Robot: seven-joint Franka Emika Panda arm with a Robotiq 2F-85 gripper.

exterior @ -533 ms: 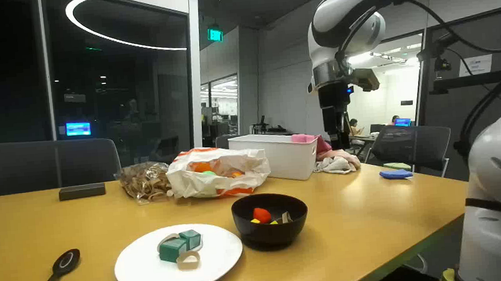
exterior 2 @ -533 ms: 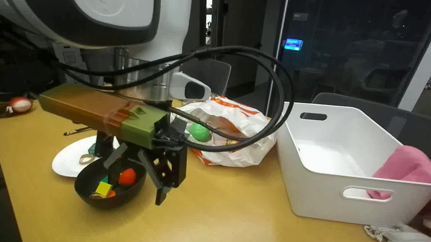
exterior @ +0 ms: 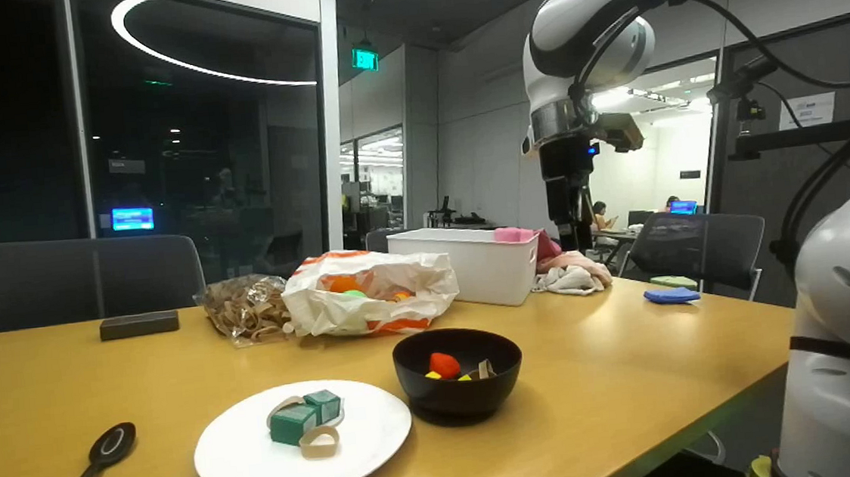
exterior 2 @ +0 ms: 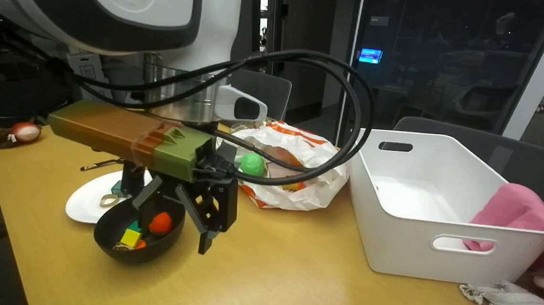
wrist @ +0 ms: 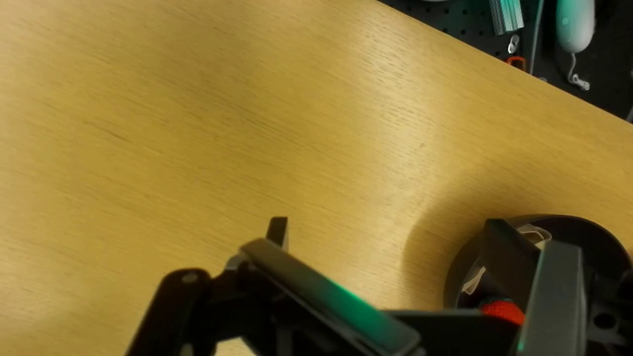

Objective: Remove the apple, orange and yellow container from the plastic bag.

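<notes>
Above the table [exterior 2: 300,293], your bent arm [exterior: 584,44] holds its gripper [exterior 2: 174,235] downward, spread wide. A white box [exterior 2: 403,257] bears draped pink cloth [exterior 2: 512,207]; the gaping plastic bag [exterior: 318,313] holds the green apple [exterior 2: 252,164] and something orange [exterior: 401,296]; a black bowl [exterior: 460,399] holds a yellow block [exterior 2: 130,238].

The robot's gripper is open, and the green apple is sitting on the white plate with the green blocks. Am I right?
Almost! The green apple isn't on the white plate; it's in the white plastic bag, as an exterior view shows. The rest is right: the green blocks are on the plate, and the gripper is open.
</notes>
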